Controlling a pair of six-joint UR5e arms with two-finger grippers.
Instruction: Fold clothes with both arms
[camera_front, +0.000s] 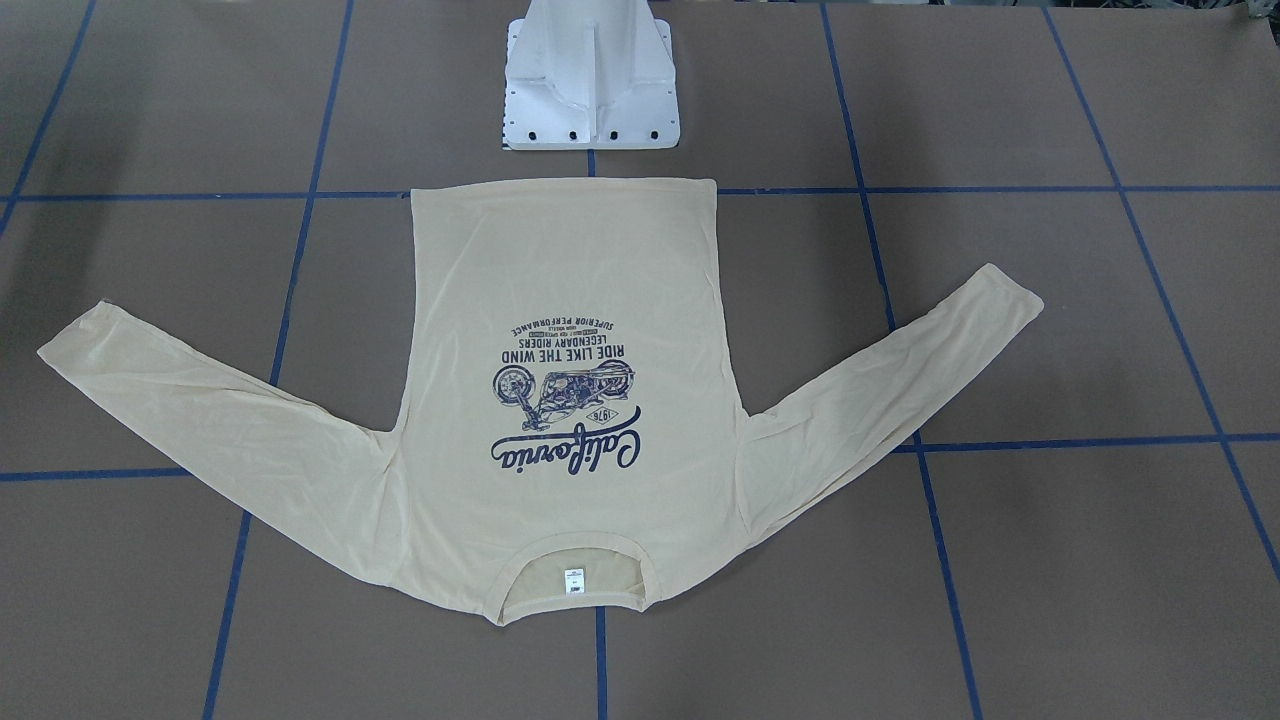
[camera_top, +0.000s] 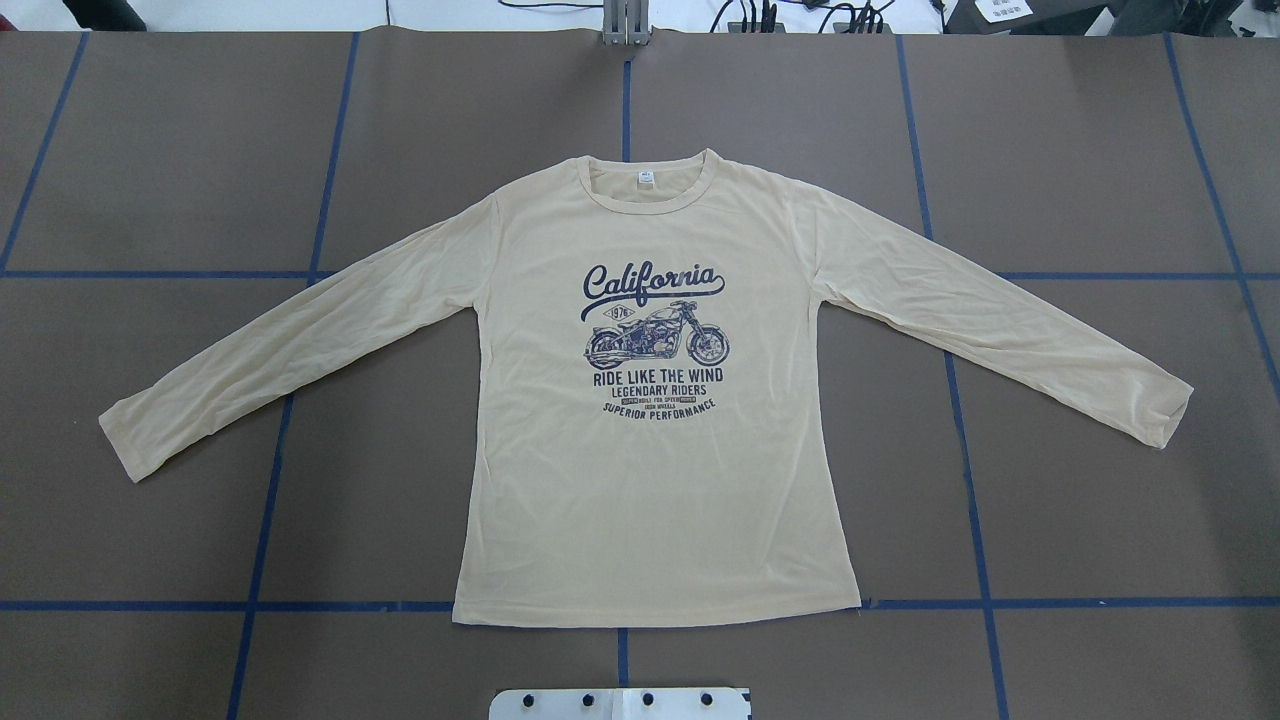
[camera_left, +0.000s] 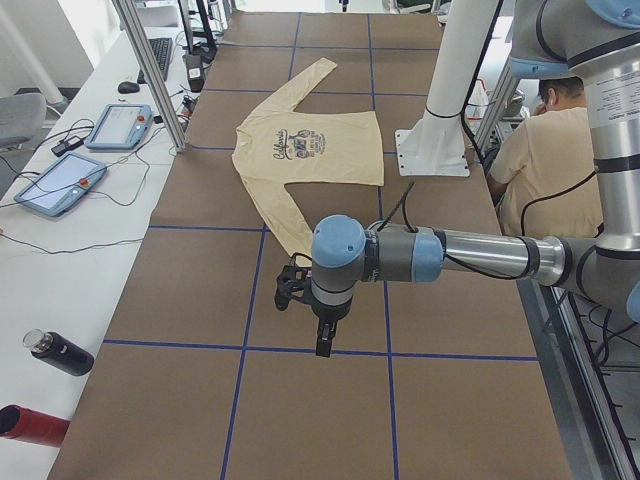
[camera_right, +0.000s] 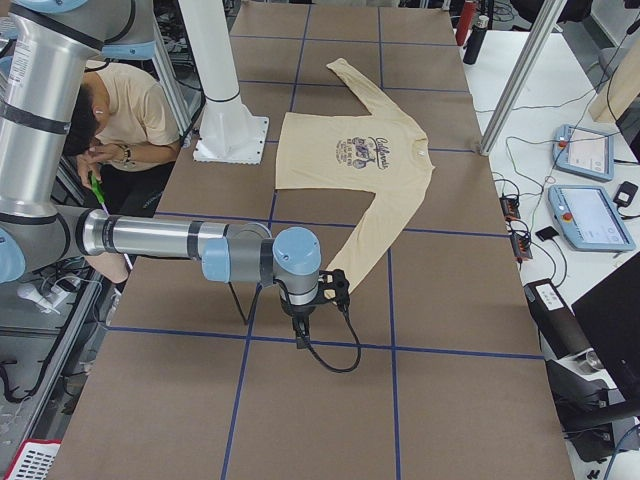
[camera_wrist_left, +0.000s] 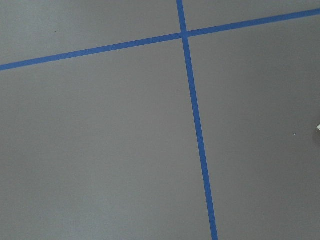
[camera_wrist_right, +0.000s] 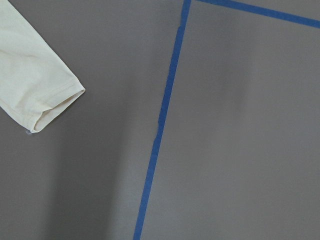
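Note:
The cream-yellow long-sleeved T-shirt (camera_top: 650, 480) lies flat and print-up on the brown table, both sleeves spread out and down, neck away from the robot. It also shows in the front view (camera_front: 560, 250). My left gripper (camera_left: 322, 347) hangs above the table beyond the shirt's left cuff and shows only in the left side view; I cannot tell if it is open. My right gripper (camera_right: 299, 340) hangs beyond the right cuff and shows only in the right side view; I cannot tell its state either. The right wrist view shows that cuff (camera_wrist_right: 40, 95) lying flat.
The white pedestal base (camera_front: 590, 90) stands just behind the shirt's hem. Blue tape lines (camera_top: 970, 480) grid the table. A seated person (camera_left: 545, 170) is beside the robot. Teach pendants (camera_left: 120, 125) and bottles (camera_left: 60, 352) lie on the side bench.

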